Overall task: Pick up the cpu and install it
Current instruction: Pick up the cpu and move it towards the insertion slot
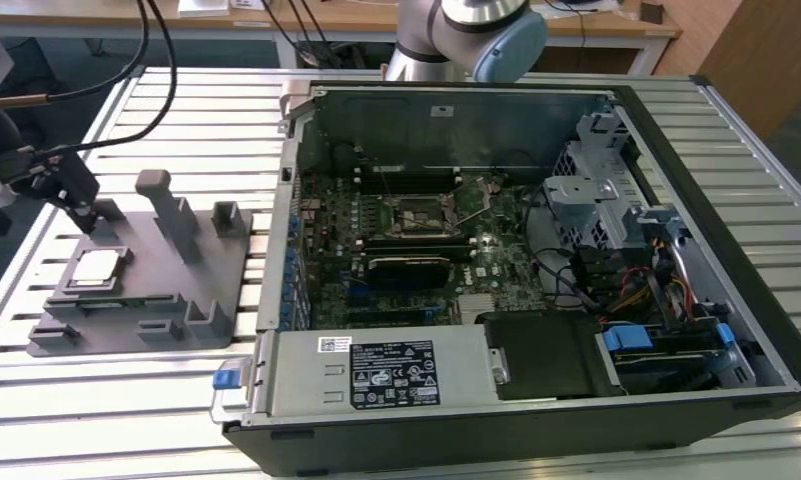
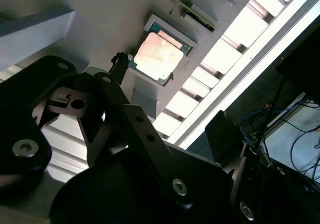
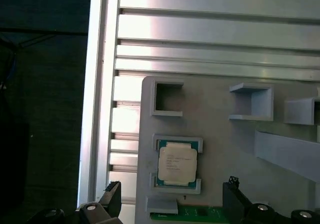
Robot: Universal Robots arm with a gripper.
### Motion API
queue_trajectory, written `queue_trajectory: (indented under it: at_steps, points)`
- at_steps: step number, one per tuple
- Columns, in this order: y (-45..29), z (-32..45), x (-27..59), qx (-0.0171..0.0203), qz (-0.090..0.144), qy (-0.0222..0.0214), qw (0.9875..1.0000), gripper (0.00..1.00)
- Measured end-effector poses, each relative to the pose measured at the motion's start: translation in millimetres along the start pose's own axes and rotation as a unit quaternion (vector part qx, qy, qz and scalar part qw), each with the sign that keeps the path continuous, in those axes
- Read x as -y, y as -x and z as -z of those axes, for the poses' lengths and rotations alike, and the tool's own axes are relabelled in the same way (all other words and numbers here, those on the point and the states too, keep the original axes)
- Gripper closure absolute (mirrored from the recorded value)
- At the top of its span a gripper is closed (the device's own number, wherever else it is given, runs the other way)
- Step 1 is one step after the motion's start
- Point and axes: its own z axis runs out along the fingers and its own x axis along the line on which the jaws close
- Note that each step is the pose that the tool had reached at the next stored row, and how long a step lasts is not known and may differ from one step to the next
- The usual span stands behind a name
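The cpu lies flat, metal top up, in a shallow square recess of the grey holder, near the holder's corner on the exterior view's left. A narrow green circuit board lies in a slot of the holder just beside that recess. An empty square pocket sits in the holder on the recess's other side.

The gripper hangs over the holder, close above the cpu and not touching it. In the first wrist view its 2 fingers are spread wide, 1 on each side of the recess, and grip nothing. The fingertips do not touch the holder's surface.

1 tall upright post rises from the holder on the side away from the cpu. The holder rests on the slatted metal counter. Just beside the holder, on the exterior view's right, an open computer case lies on the same counter, and the black-framed socket on its motherboard is well apart from the holder.
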Motion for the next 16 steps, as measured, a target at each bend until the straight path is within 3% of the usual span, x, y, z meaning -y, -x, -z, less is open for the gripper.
queue_trajectory:
  at_steps: [16]
  points:
    - [1.1,-29.0,1.0,-0.0001,0.0,0.0,1.0,0.12]
